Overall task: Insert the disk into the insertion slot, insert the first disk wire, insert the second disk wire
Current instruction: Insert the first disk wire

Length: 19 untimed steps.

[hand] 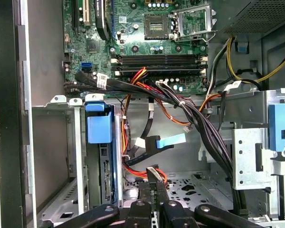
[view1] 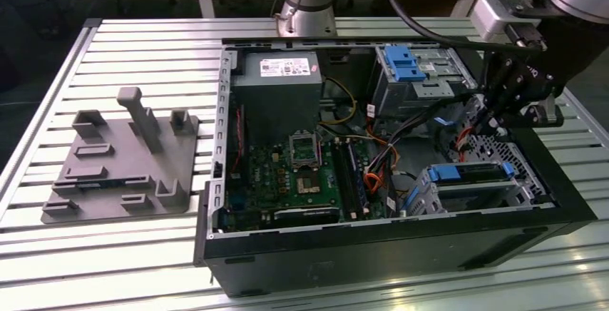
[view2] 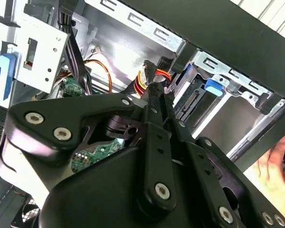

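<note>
The jaws pinch a black-plugged, red-orange disk wire (hand: 152,175) near the disk (hand: 104,176) seated in the insertion slot (hand: 77,156)

disk (view1: 466,172) — blue-framed, seated in insertion slot (view1: 504,195) (low perforated cage) | disk wire (hand: 152,172) — black plug, red-orange leads

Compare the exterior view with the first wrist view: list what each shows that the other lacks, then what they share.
Exterior view adds the grey fixture on the slatted table and the arm's base. First wrist view adds the gripper up close, jaws shut on a plug with red and orange wires. Both show the motherboard, the disk in its slot, the taller cage with a blue latch, and black cable bundles.
</note>
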Each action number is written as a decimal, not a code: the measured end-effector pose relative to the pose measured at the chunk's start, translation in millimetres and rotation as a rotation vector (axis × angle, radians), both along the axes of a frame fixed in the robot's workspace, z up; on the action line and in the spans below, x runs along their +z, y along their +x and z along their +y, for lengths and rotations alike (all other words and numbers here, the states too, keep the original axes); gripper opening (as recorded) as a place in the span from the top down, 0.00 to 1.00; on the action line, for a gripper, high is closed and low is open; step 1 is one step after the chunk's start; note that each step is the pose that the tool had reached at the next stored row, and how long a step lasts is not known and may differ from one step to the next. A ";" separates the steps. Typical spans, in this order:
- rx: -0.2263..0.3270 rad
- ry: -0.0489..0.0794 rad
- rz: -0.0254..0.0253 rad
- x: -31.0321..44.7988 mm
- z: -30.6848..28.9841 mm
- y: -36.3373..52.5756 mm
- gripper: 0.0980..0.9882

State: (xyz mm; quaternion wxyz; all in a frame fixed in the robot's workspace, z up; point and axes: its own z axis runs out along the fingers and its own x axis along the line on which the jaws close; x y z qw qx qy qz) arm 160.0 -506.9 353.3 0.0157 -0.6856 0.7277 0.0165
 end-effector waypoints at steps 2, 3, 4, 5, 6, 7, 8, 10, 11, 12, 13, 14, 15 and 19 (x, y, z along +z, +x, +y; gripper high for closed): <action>0.000 0.004 0.0000 -0.1 -1.8 0.0 0.93; 0.000 0.007 0.0001 -0.2 -3.5 0.0 0.93; 0.000 0.008 0.0006 -0.2 -5.1 0.0 0.93; 0.000 0.009 0.0018 -0.2 -7.0 0.1 0.93; 0.000 0.009 0.0037 -0.2 -9.2 0.2 0.93; 0.000 0.009 0.0064 -0.2 -11.3 0.5 0.93; 0.000 0.010 0.0090 -0.2 -13.4 0.8 0.93; 0.000 0.011 0.0120 -0.3 -16.6 1.7 0.93; 0.000 0.012 0.0132 -0.4 -18.4 2.5 0.93; 0.000 0.014 0.0145 -0.5 -20.1 3.3 0.93; 0.000 0.014 0.0157 -0.6 -21.4 4.1 0.93; 0.000 0.015 0.0164 -0.7 -22.0 4.8 0.93; 0.000 0.015 0.0172 -0.8 -22.2 5.2 0.93; 0.000 0.015 0.0180 -0.9 -22.2 5.3 0.93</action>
